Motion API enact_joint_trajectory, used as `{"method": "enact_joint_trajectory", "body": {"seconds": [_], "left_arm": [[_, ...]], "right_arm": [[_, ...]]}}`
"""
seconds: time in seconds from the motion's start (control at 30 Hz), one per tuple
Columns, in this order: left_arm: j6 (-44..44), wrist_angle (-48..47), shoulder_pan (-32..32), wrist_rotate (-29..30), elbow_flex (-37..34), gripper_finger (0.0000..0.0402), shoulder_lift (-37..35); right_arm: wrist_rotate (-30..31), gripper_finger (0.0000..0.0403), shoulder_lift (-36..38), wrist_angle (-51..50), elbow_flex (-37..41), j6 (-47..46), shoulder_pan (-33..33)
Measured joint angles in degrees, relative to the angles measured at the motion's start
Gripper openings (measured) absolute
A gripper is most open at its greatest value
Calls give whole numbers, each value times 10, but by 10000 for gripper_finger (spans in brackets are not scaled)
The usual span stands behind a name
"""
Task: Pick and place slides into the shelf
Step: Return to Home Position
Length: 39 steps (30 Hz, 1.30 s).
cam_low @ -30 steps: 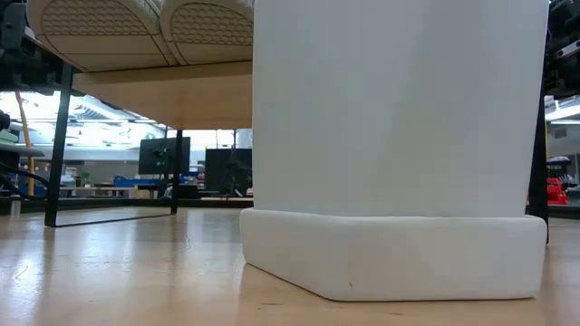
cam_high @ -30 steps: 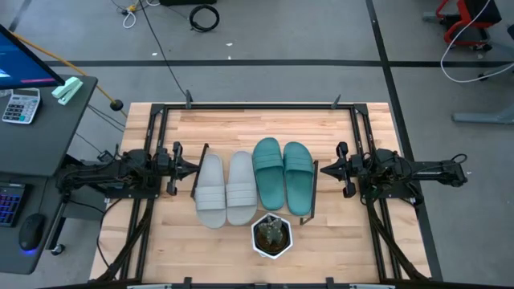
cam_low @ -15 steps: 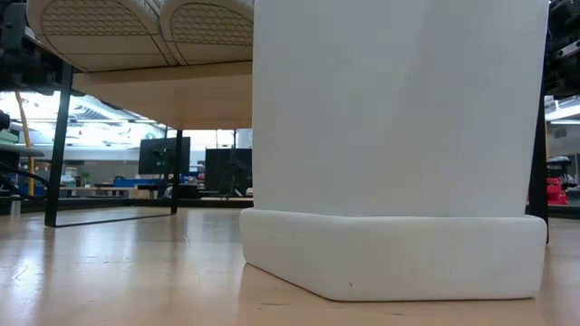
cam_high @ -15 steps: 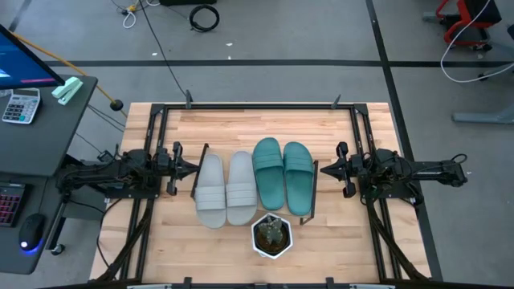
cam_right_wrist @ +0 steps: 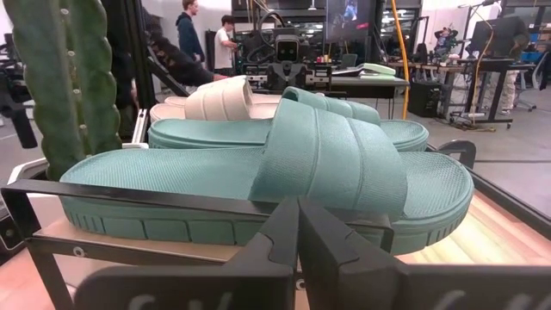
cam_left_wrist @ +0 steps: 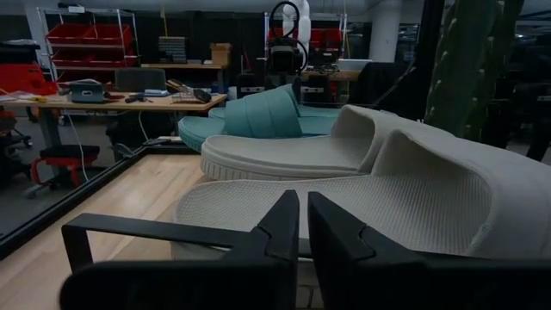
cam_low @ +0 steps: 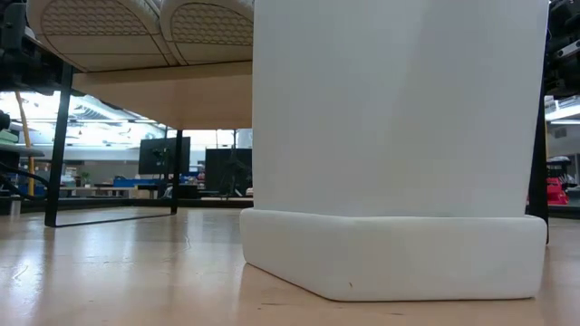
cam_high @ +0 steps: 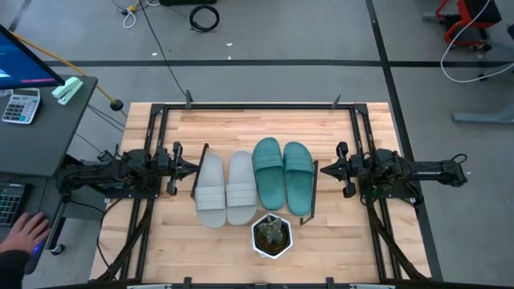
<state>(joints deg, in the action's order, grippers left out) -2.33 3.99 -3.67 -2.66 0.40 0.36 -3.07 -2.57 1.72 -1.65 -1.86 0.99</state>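
Note:
Two light grey slides [cam_high: 226,189] and two teal-green slides [cam_high: 283,174] lie side by side, soles down, on the shelf [cam_high: 198,171], a low rack with a black frame in the middle of the table. In the low view the grey soles [cam_low: 100,25] stick out over the shelf's board [cam_low: 163,95]. My left gripper [cam_high: 195,168] stands level and shut just left of the shelf, facing the grey slides [cam_left_wrist: 405,185]. My right gripper [cam_high: 323,168] is shut too, just right of it, facing the teal slides [cam_right_wrist: 258,172]. Neither touches anything.
A white hexagonal pot with a cactus [cam_high: 271,234] stands on the table in front of the shelf and fills the low view [cam_low: 399,145]. A desk with a calculator [cam_high: 20,104] stands left of the table; a person's hand [cam_high: 24,234] rests there.
Both arms and the slides have kept still. A person's hand has come into view on the desk beside the table's left near corner, where a mouse lay.

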Motion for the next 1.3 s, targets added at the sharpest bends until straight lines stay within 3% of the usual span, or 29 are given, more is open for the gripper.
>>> {"method": "enact_joint_trajectory", "body": {"seconds": [1.3], "left_arm": [[0, 0, 0, 0, 0, 26, 0]], "right_arm": [[0, 14, 0, 0, 0, 1, 0]]}}
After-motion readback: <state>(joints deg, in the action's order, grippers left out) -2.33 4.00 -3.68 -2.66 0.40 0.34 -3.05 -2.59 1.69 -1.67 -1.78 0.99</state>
